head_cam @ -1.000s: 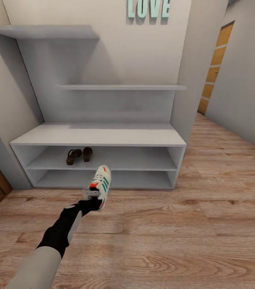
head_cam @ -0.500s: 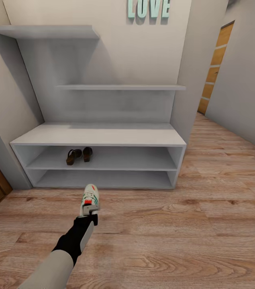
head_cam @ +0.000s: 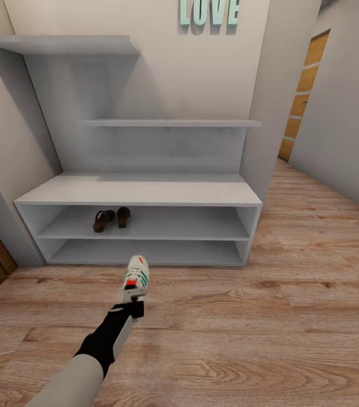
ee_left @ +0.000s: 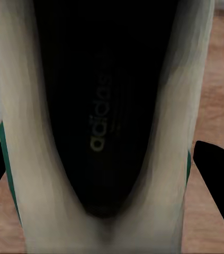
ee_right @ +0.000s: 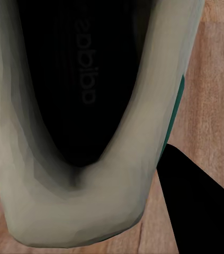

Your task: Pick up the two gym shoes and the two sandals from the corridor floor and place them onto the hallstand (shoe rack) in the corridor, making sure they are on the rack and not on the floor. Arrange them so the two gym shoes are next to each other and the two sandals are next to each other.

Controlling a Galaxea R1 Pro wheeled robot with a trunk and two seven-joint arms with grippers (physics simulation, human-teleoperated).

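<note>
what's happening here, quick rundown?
The left gripper holds a cream-white sneaker with green stripes above the wood-plank floor, in front of the pale grey hallstand. Two brown sandals sit side by side on its upper open shelf. The right gripper grips a second cream sneaker by its heel.

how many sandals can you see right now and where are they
2: one sandal and the other sandal sit side by side on the hallstand's upper open shelf, left of its middle.

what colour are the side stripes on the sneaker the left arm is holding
Green, on the cream-white gym shoe in the left gripper; clearest in the head view.
</note>
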